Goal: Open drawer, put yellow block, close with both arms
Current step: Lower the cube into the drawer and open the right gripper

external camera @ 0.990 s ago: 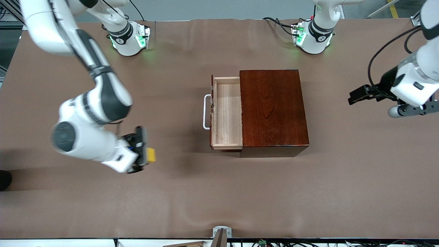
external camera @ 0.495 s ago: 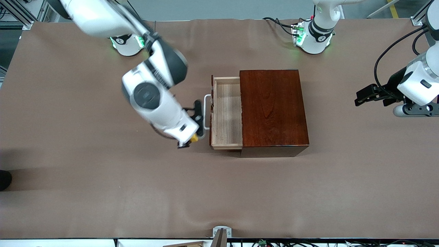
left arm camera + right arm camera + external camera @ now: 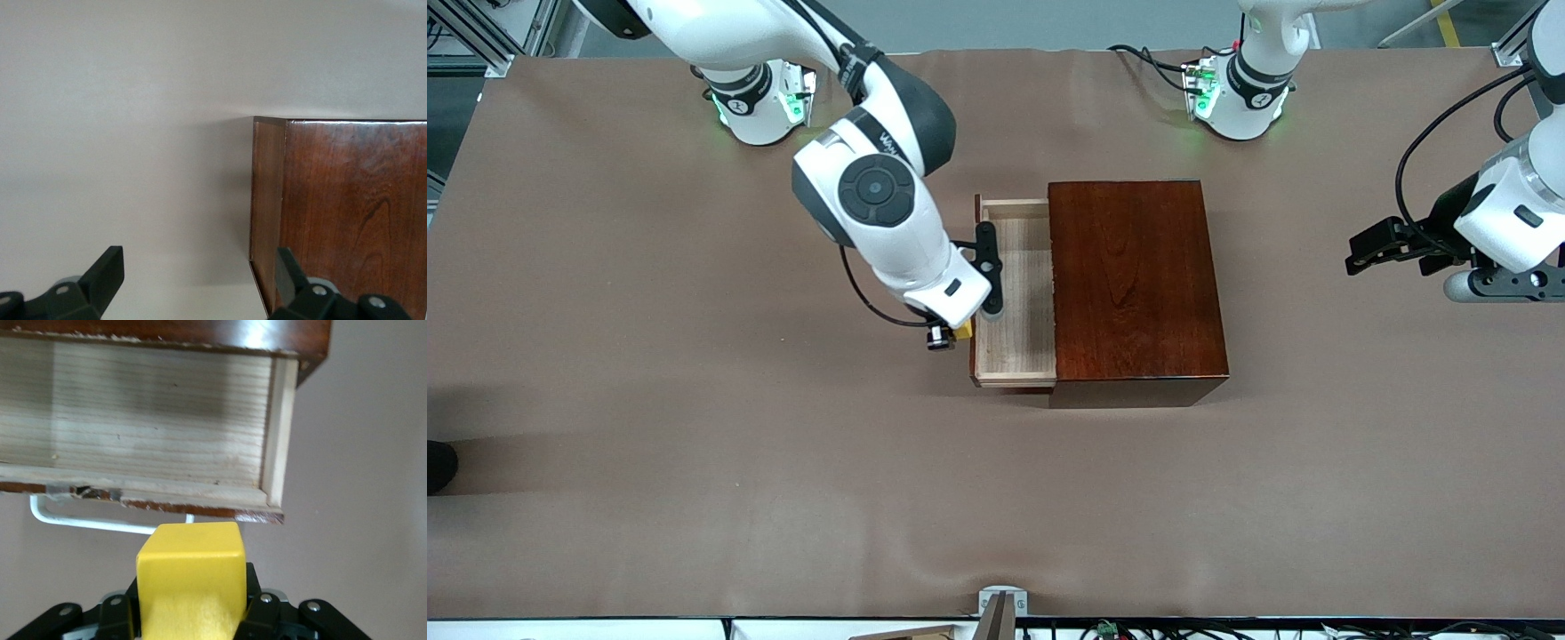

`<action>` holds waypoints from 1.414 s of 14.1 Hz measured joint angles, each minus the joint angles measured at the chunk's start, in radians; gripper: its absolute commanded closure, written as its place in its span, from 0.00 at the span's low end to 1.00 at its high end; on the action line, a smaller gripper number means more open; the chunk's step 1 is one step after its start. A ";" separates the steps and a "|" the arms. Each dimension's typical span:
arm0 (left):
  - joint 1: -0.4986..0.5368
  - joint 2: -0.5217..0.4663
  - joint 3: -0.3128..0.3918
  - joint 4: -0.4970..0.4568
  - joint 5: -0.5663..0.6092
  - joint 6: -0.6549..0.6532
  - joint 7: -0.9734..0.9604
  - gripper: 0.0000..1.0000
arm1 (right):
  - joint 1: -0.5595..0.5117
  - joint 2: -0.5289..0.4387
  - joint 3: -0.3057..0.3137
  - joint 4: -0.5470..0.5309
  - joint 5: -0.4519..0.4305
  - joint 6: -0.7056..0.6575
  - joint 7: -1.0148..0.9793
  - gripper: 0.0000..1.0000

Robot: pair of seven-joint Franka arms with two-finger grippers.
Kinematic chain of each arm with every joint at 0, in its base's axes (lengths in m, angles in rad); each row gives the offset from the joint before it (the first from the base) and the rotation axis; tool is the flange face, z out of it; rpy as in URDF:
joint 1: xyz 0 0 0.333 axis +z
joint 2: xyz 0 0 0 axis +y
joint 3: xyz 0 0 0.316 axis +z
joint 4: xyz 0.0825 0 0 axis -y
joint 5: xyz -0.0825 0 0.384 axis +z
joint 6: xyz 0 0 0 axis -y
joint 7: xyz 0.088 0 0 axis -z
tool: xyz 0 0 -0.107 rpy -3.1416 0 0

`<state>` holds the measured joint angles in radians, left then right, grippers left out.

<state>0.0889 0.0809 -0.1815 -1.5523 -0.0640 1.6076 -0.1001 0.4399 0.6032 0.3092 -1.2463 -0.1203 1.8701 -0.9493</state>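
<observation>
Placement step: right pincer (image 3: 960, 331) pinching yellow block (image 3: 190, 577) over drawer (image 3: 1014, 293) handle; needs forward shift, then release. Left pincer (image 3: 200, 287) spread, waiting.

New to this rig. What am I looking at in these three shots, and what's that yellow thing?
Two white robot arms are bolted to a brown table. The front view is from a high camera facing them; the other two come from cameras on each wrist. On the table sits a dark wooden box with its drawer pulled open. The right gripper is shut on the yellow block, over the drawer's front edge by its white handle. The left gripper is open, waiting over the table at the left arm's end, beside the box.
</observation>
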 measured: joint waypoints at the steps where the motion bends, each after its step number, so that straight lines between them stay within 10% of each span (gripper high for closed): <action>1: -0.001 0.000 -0.001 0.000 0.000 0.000 0.000 0.00 | 0.010 0.001 -0.001 -0.002 -0.002 0.000 0.008 1.00; 20: -0.004 0.000 -0.001 0.000 0.000 0.001 0.000 0.00 | 0.143 0.112 -0.005 -0.010 -0.096 0.102 0.158 1.00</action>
<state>0.0848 0.0809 -0.1827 -1.5528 -0.0639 1.6091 -0.1001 0.5826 0.7147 0.3041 -1.2564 -0.2162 1.9718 -0.7911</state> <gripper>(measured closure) 0.000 0.441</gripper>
